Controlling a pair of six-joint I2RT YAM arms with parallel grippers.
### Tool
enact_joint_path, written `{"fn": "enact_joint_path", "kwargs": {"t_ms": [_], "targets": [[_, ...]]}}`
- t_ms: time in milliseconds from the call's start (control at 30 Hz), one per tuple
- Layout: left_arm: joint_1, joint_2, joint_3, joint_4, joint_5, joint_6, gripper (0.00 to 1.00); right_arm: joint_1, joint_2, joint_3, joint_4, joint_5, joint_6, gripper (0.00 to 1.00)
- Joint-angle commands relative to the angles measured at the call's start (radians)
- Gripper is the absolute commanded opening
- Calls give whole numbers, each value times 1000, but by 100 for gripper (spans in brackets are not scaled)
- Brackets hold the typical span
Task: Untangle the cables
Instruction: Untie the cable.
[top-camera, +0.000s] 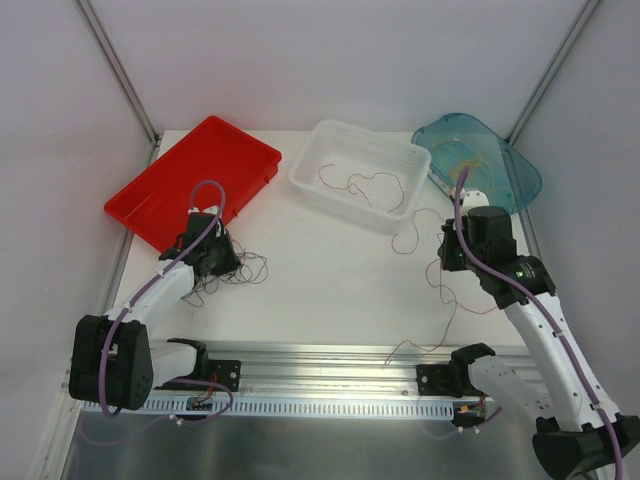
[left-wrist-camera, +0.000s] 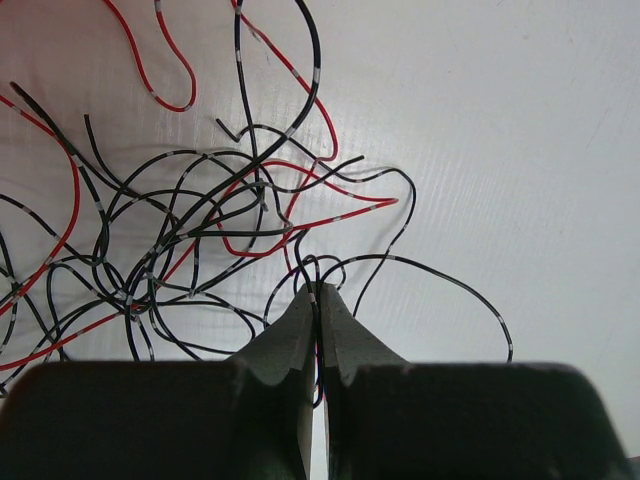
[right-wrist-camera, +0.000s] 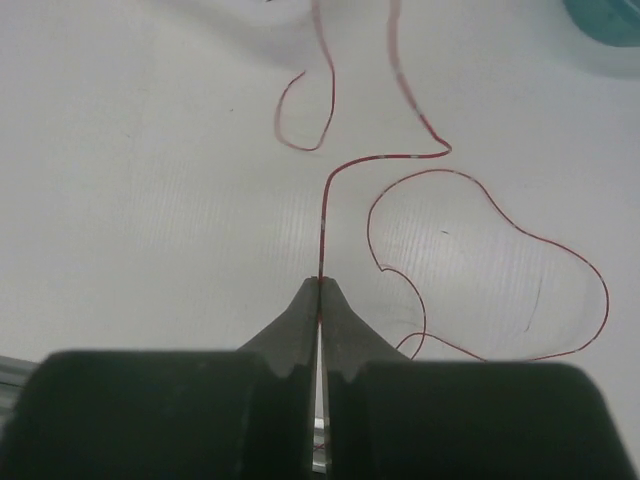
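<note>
A tangle of black and red cables (left-wrist-camera: 190, 240) lies on the white table, at the left in the top view (top-camera: 238, 272). My left gripper (left-wrist-camera: 318, 290) sits at the tangle's near edge (top-camera: 215, 255), shut on a black cable that runs between its fingers. On the right, a single red cable (right-wrist-camera: 380, 160) winds in loose loops over the table (top-camera: 455, 300). My right gripper (right-wrist-camera: 320, 283) is shut on this red cable, close to the teal tray (top-camera: 448, 252). Another red cable (top-camera: 365, 185) lies inside the white basket. Yellow cables (top-camera: 465, 150) lie in the teal tray.
A red tray (top-camera: 165, 195) stands at the back left, just behind the left gripper. A white basket (top-camera: 330, 135) is at the back centre, a teal tray (top-camera: 515, 175) at the back right. A metal rail (top-camera: 330, 360) runs along the table's near edge.
</note>
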Motion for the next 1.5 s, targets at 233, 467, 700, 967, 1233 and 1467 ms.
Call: {"fn": "enact_joint_path", "kwargs": {"t_ms": [233,467,700,967,1233,1467], "targets": [[11,-42,17,-20,88,-3,12,-48,38,1,-58,-32,114,2],[11,-171,49,-63,196,75,47,-47,119,-119,-78,32,281,28],[11,-362,75,-84,294,194,80,-51,194,-139,-108,163,350,89],[11,-445,32,-83,274,298,83,-77,305,-174,-46,147,432,97],[11,-432,21,-81,283,300,83,-186,402,-214,90,42,370,97],[11,-424,23,-83,294,300,83,-229,474,-238,145,-135,329,97]]}}
